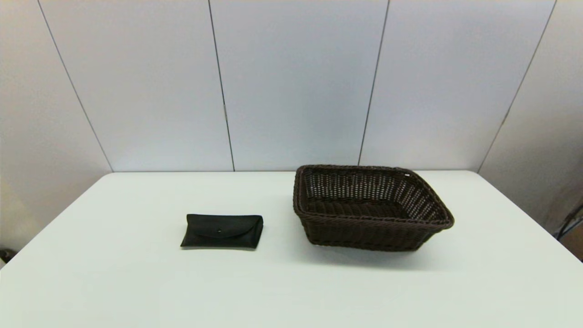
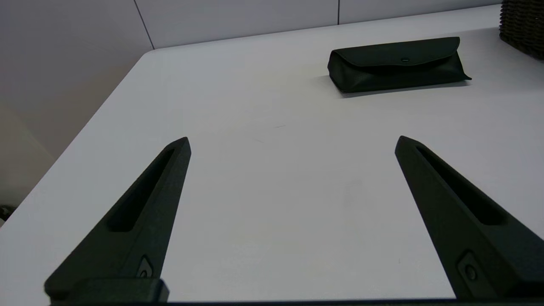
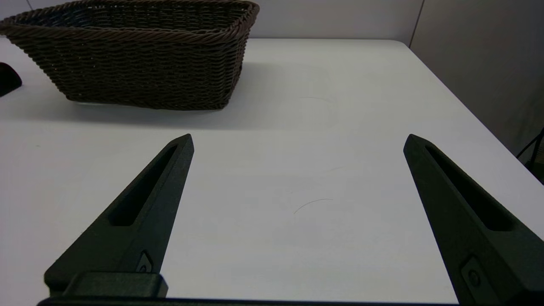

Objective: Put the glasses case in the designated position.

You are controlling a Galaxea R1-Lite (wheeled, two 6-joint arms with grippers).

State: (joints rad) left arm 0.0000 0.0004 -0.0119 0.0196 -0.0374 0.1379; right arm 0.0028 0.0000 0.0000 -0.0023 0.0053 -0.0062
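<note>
While neither arm shows in the head view, each wrist camera shows its own pincer hanging low over the near part of the table. The left gripper (image 2: 292,140) has its fingers spread wide with nothing between them, and so has the right gripper (image 3: 298,138), also empty. Ahead of the left gripper, and off toward the robot's right, lies the glasses case (image 2: 397,63), flat on the white table (image 1: 136,273), flap up with the snap showing. In the head view the glasses case (image 1: 222,231) sits left of the table's middle, its long axis running roughly parallel to the near edge, so it lies broadside to the left fingers. Just beside it to the right, apart from it, stands the dark woven basket (image 1: 371,223), nearer the far edge; the basket (image 3: 127,63) stands ahead and to the left of the right gripper. By my reckoning the left arm is the nearer to the case and would close across its short width; the basket looks the likely destination.
</note>
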